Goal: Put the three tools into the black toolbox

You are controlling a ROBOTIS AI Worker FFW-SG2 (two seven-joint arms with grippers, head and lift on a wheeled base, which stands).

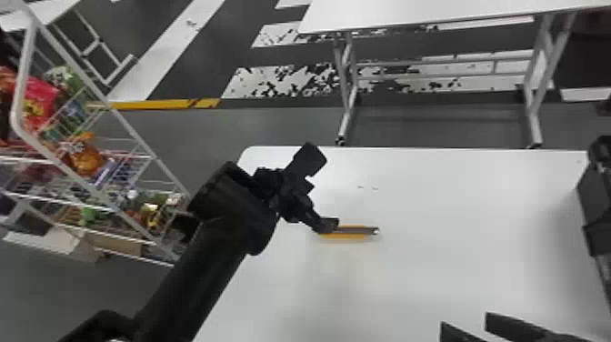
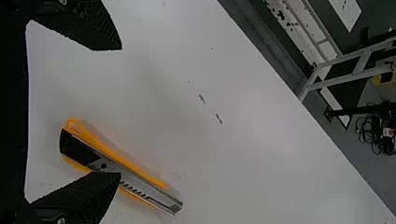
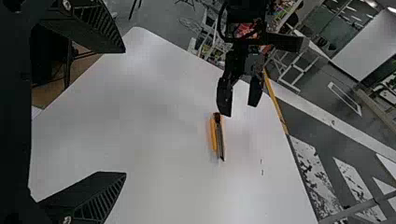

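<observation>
Knife (image 2: 140,186): orange plastic sides, black end piece, grey metal channel with a row of dark notches. Long, narrow, straight; lies flat on the table (image 1: 454,204), a smooth matt white top with rounded corners and two small dark scuffs (image 2: 201,99).

Left gripper (image 1: 329,225): directly at the knife. In the head view its tip overlaps the knife's left end; in the left wrist view one finger crosses in front of the knife near mid-length. Contact cannot be told. Fingers black, tapered, rough-edged, set wide apart with nothing pinched.

Left arm (image 1: 200,268): black, tubular; enters at the bottom edge, slants up and rightward, then bends at the wrist so the gripper angles down to the table.

Right gripper (image 1: 466,320): at the bottom edge, toward the right, well apart from the knife. Fingers spread and empty, flat and black with ribbed faces.

Black case (image 1: 600,195): angular, cut off at the head view's right edge, beside the table; cannot tell if this is the toolbox. Wire rack (image 1: 132,132): white metal, holds bright glossy packets, beyond the left arm. Second table (image 1: 432,13): white top, metal legs, farther off.
</observation>
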